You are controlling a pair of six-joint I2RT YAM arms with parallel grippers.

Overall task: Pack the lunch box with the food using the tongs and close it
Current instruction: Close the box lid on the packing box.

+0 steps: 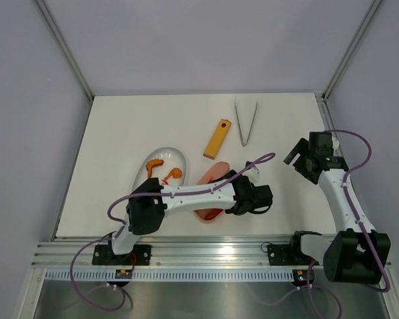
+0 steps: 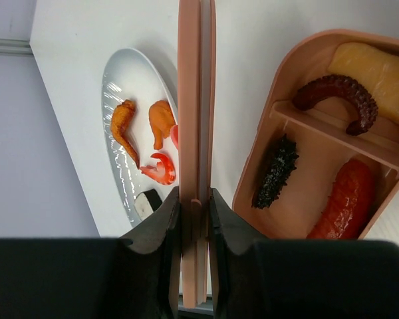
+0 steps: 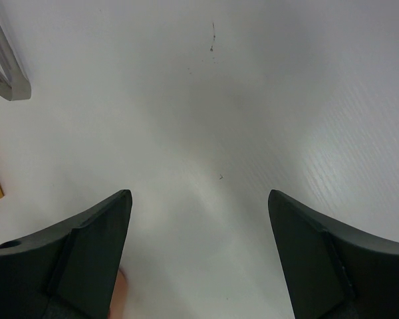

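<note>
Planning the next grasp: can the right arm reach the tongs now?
Probably yes: the right gripper is open and empty, the tongs lie unobstructed on the table nearby; the left gripper is elsewhere, holding the lid.

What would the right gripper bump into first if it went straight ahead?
Most likely bare white table top; nothing lies ahead of the right gripper and its open jaws. The thin silvery metal tongs lie off to one side.

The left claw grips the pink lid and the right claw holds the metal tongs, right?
Not quite: the right gripper is open and empty; the top view shows the tongs lying on the table. The left gripper does grip the pink lid.
</note>
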